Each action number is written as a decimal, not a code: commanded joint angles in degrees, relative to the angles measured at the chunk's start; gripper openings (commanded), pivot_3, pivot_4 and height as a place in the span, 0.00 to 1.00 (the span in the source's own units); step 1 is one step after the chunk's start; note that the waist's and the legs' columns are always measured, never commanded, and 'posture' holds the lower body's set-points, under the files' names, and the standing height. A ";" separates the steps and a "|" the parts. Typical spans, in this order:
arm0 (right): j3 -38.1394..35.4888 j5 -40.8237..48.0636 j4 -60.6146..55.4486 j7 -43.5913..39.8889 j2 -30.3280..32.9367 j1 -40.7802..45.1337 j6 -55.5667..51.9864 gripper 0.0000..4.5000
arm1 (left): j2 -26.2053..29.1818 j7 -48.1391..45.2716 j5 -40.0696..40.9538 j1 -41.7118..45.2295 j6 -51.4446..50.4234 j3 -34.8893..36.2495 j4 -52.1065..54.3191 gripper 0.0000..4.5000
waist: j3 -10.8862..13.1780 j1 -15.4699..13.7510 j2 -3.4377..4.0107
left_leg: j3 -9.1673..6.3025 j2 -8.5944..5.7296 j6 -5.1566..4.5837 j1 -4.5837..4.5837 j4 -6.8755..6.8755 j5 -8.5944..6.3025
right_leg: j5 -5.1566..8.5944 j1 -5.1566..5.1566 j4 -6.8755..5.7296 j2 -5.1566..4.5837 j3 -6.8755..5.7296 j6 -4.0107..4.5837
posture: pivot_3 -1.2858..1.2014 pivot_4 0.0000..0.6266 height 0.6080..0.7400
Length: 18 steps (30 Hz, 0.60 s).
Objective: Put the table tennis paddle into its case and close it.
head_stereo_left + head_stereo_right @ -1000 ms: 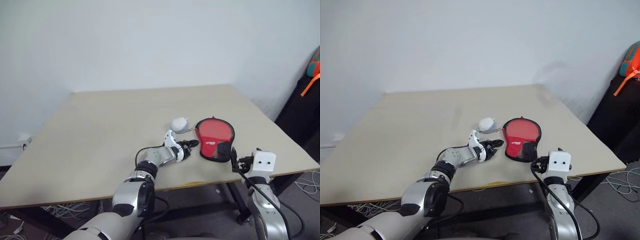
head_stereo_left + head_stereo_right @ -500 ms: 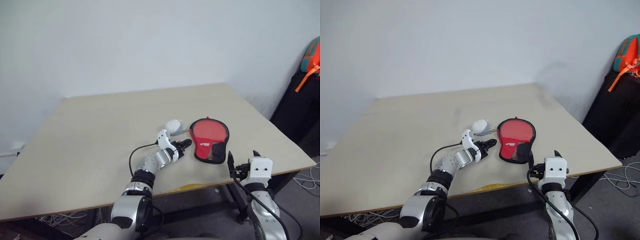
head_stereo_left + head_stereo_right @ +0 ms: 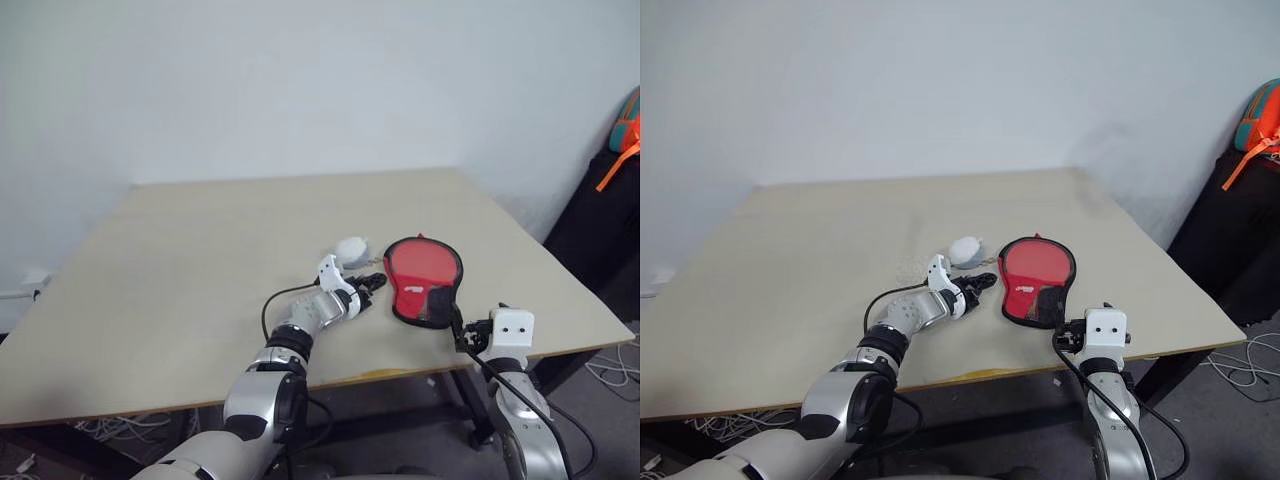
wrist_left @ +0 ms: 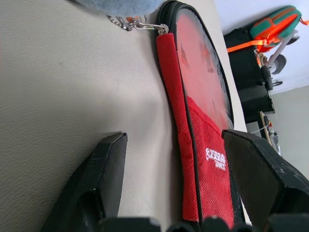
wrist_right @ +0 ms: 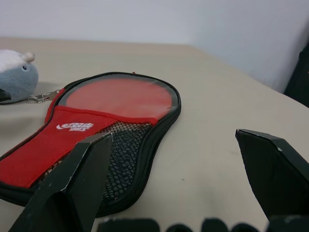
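Red fabric paddle-shaped zip case (image 3: 425, 280) with black trim and black mesh handle end: flat on the beige tabletop (image 3: 200, 260), toward the near right edge. Round head toward the far side, mesh handle end toward the robot, so long axis running roughly away from the robot, tilted a little. Through a clear window on the head, a round red rubber face, seemingly the table tennis paddle (image 5: 118, 96) already lying inside; zip state around the rim not readable.

From the left: left gripper (image 3: 368, 286) low over the table, black fingers spread apart and empty, pointing rightward at the case's left edge, tips just beside it and apparently not touching. Just beyond those tips, a grey-white round plush pouch (image 3: 351, 247) joined by a short metal chain (image 4: 130, 21) to the zip end at the case's far left rim. In the left wrist view, red side band and white logo (image 4: 216, 158) of the case lying between the fingers.

Further right: right gripper (image 3: 1064, 335) at the near table edge, fingers wide apart and empty, aimed forward at the mesh handle end (image 5: 128, 145), close but apart.

Judgement: both near; left better placed for the zip pull by the chain, right for steadying the handle end.
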<state>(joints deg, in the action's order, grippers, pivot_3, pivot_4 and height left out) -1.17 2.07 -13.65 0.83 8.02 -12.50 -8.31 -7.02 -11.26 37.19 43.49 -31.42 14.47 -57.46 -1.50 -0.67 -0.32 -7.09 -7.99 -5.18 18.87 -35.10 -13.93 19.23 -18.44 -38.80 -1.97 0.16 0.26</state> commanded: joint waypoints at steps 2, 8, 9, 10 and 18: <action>-7.75 8.32 3.15 3.40 -0.36 27.79 -16.85 0.99 | 28.49 -57.43 -19.48 8.77 20.68 -28.46 31.11 0.77 | 0.51 0.05 -0.02 | 0.01 0.00 0.00 0.09 -0.01 0.00 | 0.00 -0.09 0.00 -0.02 0.00 0.00 | 0.52 0.00 1.00; -7.40 8.92 3.04 2.29 0.02 28.38 -17.70 0.99 | 28.88 -58.11 -20.76 8.76 22.89 -28.41 29.82 0.77 | 1.24 0.05 -0.11 | 0.02 0.00 0.02 0.82 -0.04 0.01 | -0.04 -0.98 0.00 -0.03 -0.01 -0.05 | 0.52 0.00 1.00; -7.32 8.95 2.97 2.20 0.04 28.39 -17.80 0.99 | 28.96 -58.20 -20.91 8.68 23.07 -28.39 29.78 0.77 | 1.42 0.05 -0.01 | 0.02 0.00 0.02 0.82 -0.04 0.01 | -0.06 -1.00 0.00 -0.04 -0.01 -0.08 | 0.52 0.00 1.00; -7.29 8.95 2.94 2.16 0.05 28.40 -17.88 0.99 | 29.04 -58.28 -21.26 8.62 23.58 -28.41 29.64 0.77 | 1.50 0.06 0.01 | 0.02 0.00 0.02 0.83 -0.05 0.01 | -0.09 -1.04 0.00 -0.04 0.00 -0.12 | 0.52 0.00 1.00; -7.32 9.00 3.15 1.95 0.02 28.79 -18.58 0.99 | 29.09 -58.46 -21.69 7.98 26.48 -27.82 29.76 0.77 | 2.42 0.34 0.10 | -0.01 0.00 0.06 1.20 -0.18 0.06 | -0.95 -2.02 -0.02 -0.04 0.00 -0.75 | 0.52 0.00 1.00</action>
<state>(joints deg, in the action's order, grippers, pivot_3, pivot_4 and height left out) -3.67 5.13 -11.97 2.03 7.99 -1.94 -15.05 -2.30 -22.81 32.20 43.36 -28.76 7.60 -52.38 0.92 -0.33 -0.22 -7.12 -7.98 -5.11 20.28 -35.48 -13.85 17.87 -20.69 -38.83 -1.96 0.14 -0.57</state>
